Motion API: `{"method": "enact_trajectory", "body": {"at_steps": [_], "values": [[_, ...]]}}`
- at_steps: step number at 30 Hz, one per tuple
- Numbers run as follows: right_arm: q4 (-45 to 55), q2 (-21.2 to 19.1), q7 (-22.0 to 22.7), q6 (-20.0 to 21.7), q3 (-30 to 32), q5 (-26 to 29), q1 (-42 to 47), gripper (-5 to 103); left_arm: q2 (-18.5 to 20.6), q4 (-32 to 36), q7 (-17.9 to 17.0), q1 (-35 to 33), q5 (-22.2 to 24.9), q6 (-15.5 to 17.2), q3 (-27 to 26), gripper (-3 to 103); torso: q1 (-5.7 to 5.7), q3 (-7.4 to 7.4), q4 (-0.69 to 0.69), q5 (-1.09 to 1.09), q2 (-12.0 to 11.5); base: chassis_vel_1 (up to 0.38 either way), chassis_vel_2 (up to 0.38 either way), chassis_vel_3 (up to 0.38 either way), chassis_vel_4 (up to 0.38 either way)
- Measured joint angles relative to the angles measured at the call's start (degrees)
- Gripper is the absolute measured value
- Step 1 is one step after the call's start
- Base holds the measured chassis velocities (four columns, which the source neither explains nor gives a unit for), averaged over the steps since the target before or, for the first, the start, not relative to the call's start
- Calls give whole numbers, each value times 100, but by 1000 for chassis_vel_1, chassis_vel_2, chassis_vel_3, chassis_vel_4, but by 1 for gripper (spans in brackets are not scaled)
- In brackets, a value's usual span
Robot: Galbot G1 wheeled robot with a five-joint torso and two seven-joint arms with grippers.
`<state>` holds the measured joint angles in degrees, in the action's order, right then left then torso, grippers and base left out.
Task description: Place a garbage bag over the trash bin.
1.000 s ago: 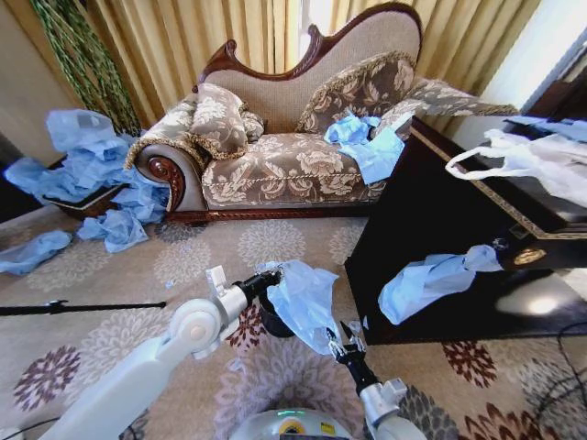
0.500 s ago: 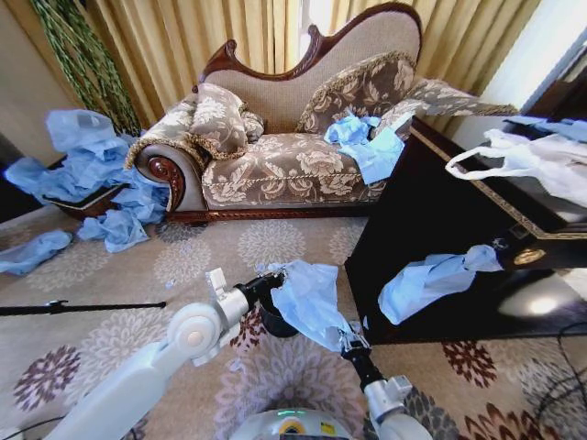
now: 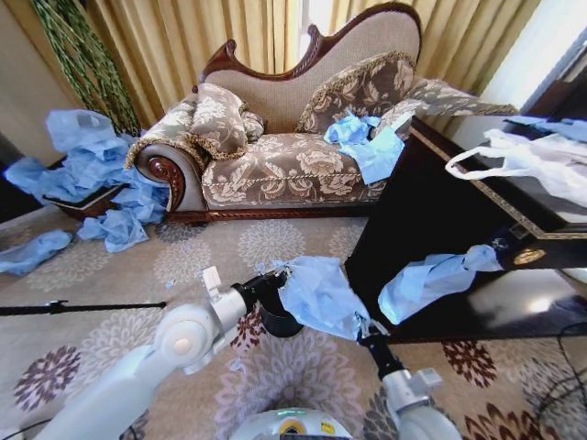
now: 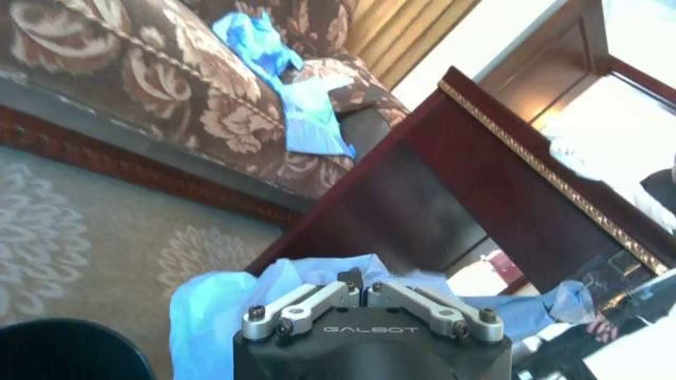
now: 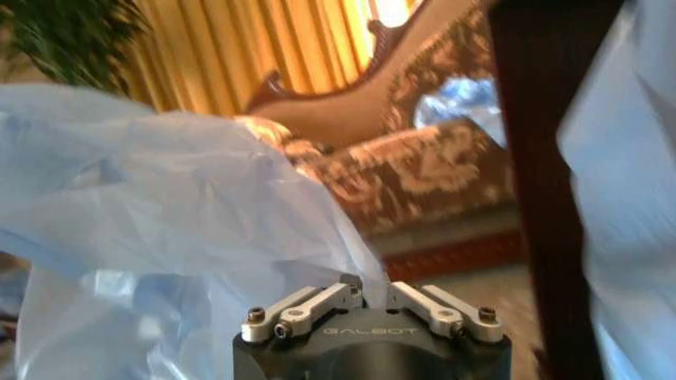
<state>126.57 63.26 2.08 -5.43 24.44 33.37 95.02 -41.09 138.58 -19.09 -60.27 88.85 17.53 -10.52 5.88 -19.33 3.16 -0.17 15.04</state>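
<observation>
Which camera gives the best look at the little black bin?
The head view: the trash bin sits on the carpet, its rim and side visible beneath the garbage bag. The left wrist view catches one dark edge.

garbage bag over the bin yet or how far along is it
Done: both claws grip the garbage bag, the left claw at one edge, the right claw at the other, spreading it beside the trash bin. In hand: opening it above the bin. Left: the bag is not over the rim; it must be lowered around it.
</observation>
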Motion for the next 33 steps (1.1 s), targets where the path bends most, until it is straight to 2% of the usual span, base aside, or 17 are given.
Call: {"method": "enact_trajectory", "body": {"at_steps": [2, 5, 9, 12, 18, 22, 26, 30, 33], "values": [[11, -115, 23, 60, -59, 141, -158, 0, 43, 100, -63, -137, 56, 26, -169, 0, 0, 0, -2, 0, 0, 0, 0, 0, 0], [-151, -465, 24, 128, -417, 431, -713, 0, 80, 312, -184, -722, 194, 101, -747, 0, 0, 0, -2, -3, 0, 0, 0, 0, 0], [-464, -583, -40, 58, -832, 568, -1285, 0, 70, 406, -154, -1099, 165, 119, -1134, 0, 0, 0, 0, -4, 0, 0, 0, 0, 0], [-602, -578, -30, 36, -1021, 658, -1658, 0, 80, 404, -72, -1114, 141, 107, -1284, 0, 0, -1, -2, -3, 0, 0, 0, 0, 0], [-721, -623, 7, 41, -1286, 1018, -2462, 0, 320, 231, 174, -673, -33, 20, -1347, 0, 1, -1, 2, -4, 0, 0, 0, 0, 0], [-774, -630, 8, 62, -1378, 1180, -2699, 0, 437, 191, 244, -564, -64, -31, -1361, 0, 1, -1, 2, -3, 0, 0, 0, 0, 0], [-886, -598, 9, 78, -1579, 1277, -2834, 0, 419, 160, 309, -746, -139, -36, -1419, 0, 1, -1, 0, -3, 0, 0, 0, 0, 0], [-1070, -466, -39, 55, -1787, 1085, -2556, 0, 207, 81, 306, -1150, -301, -2, -1361, 0, 1, -1, 1, -4, 0, 0, 0, 0, 0], [-1131, -373, -52, -2, -1864, 867, -2201, 0, 16, 71, 146, -1523, -199, 8, -1366, 0, 1, 0, 1, -3, 0, 0, 0, 0, 0]]}}
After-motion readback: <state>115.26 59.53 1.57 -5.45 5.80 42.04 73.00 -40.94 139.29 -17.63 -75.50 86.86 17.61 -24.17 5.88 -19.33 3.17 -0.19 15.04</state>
